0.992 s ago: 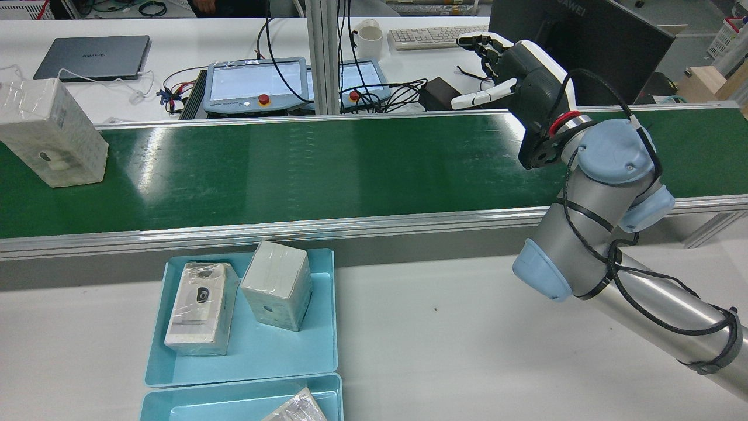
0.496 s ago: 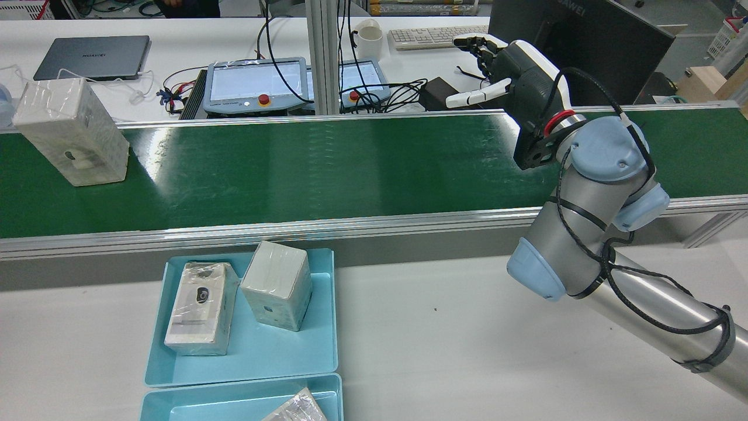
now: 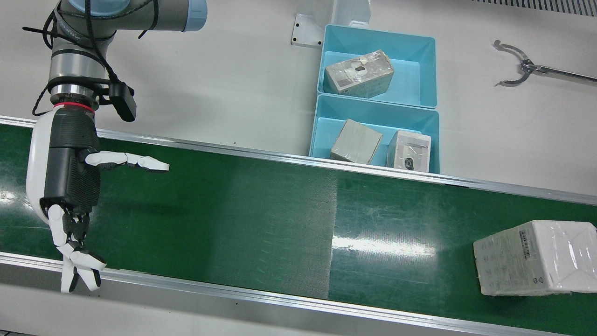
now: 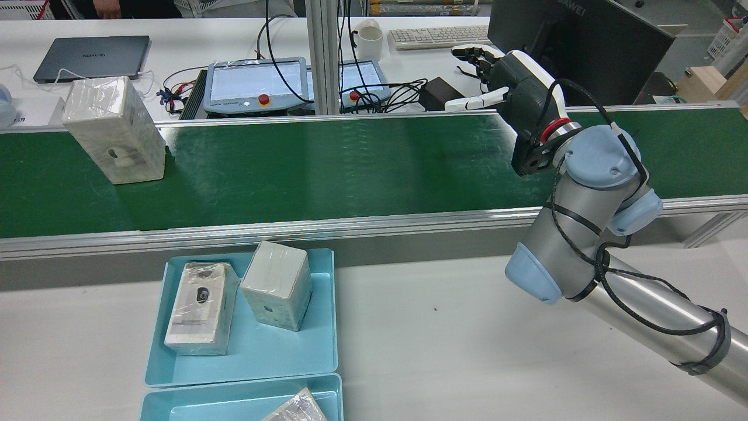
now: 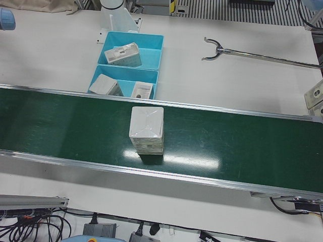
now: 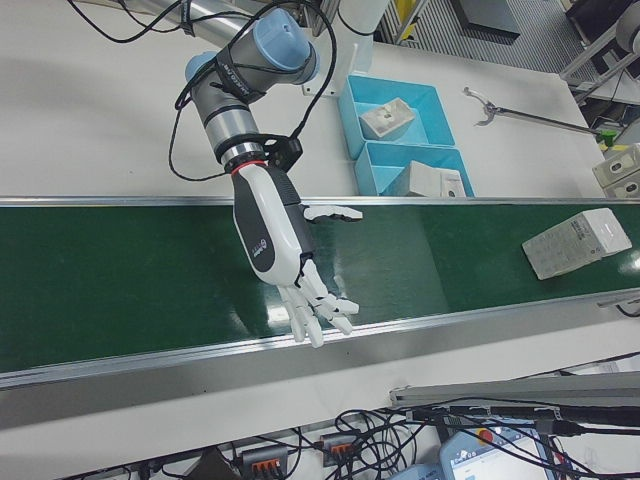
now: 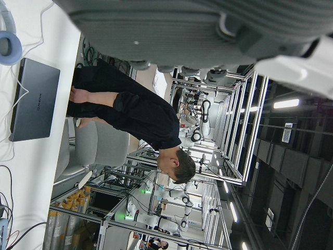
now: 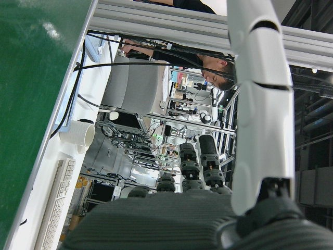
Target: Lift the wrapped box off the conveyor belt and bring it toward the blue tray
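On the far surface [image 4: 193,44] sit a closed grey laptop [image 4: 92,57], two touch-screen pendants with red buttons [image 4: 256,86], a white mug [image 4: 370,39], a keyboard [image 4: 432,36] and a dark monitor [image 4: 578,44] — black cables run among them. A long metal grabber tool [image 3: 527,70] lies on the white surface beside the trays. A person in black [image 7: 135,114] stands by the laptop — face left out.

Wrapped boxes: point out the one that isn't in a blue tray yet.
It is the wrapped box standing alone on the green conveyor belt, far from the open right hand. The other three already lie in the blue trays beside the belt.
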`<state>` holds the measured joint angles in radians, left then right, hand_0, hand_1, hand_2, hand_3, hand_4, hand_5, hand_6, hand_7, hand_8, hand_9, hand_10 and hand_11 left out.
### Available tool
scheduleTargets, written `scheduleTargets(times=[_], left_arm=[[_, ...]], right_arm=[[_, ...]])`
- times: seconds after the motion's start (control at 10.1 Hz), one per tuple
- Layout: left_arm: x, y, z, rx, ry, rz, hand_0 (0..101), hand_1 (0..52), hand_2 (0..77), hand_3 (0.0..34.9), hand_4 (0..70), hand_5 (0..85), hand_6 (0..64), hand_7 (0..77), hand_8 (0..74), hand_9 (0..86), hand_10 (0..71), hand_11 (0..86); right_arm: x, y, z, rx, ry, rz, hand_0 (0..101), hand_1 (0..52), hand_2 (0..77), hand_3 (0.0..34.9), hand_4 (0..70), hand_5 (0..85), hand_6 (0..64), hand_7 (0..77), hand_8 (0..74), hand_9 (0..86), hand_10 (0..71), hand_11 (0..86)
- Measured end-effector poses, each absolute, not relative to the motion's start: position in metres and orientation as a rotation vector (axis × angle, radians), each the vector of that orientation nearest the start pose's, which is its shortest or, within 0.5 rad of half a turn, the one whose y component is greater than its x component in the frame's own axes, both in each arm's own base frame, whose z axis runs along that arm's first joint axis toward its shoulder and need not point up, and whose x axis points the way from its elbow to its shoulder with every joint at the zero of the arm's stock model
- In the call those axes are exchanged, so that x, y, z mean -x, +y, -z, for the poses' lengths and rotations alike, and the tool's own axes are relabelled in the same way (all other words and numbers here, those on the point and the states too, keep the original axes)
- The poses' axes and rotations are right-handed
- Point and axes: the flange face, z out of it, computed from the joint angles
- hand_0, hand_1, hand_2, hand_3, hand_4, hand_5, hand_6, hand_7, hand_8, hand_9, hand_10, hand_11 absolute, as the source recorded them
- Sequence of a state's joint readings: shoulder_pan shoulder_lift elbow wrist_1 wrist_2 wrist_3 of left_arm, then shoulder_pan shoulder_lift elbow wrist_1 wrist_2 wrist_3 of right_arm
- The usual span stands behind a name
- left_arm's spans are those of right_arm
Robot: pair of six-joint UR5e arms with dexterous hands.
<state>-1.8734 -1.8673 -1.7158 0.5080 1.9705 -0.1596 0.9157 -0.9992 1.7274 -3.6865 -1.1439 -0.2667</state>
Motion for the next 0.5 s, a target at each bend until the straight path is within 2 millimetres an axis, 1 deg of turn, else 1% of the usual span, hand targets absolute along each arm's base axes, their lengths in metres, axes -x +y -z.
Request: scheduleTargets(times=[0.1,0.3,0.4,0.5], left_arm=[[0.2582,-0.5099,-0.5069,0.310,2.175,2.334,0,0.0,0.5,0.0,0.0,1.1,0.0,0.0,0.5,0.0,0.5,0.5],[0.2582,-0.5099,-0.5069,0.310,2.175,2.334,0,0.0,0.5,0.0,0.0,1.1,0.0,0.5,0.5,0.0,0.5,0.5],[0.2582,-0.5099,-0.5069,0.310,2.175,2.334,0,0.0,0.5,0.0,0.0,1.1,0.0,0.5,0.5,0.0,0.5,0.5],[0.2582,-0.5099,-0.5069,0.310,2.175,2.334,0,0.0,0.5,0.0,0.0,1.1,0.0,0.5,0.5,0.5,0.5,0.5]], right_arm=[[0.2475,-0.6050,-0.3407,-0.046,2.625,2.173,49,16.9,13.6,0.9,4.4,28.4,4.9,6.5,1.1,4.4,0.0,1.1],[0.2523,-0.6031,-0.3406,-0.055,2.629,2.174,49,16.9,13.6,1.0,4.4,28.4,4.9,6.5,1.1,4.4,0.0,1.1],[0.2543,-0.6023,-0.3405,-0.055,2.634,2.175,49,15.8,14.2,1.4,4.4,27.8,3.3,6.5,1.1,4.4,0.0,1.1],[0.2558,-0.6017,-0.3403,-0.053,2.638,2.175,49,15.8,14.2,1.4,4.4,27.8,3.3,6.5,1.1,4.4,0.0,1.1]])
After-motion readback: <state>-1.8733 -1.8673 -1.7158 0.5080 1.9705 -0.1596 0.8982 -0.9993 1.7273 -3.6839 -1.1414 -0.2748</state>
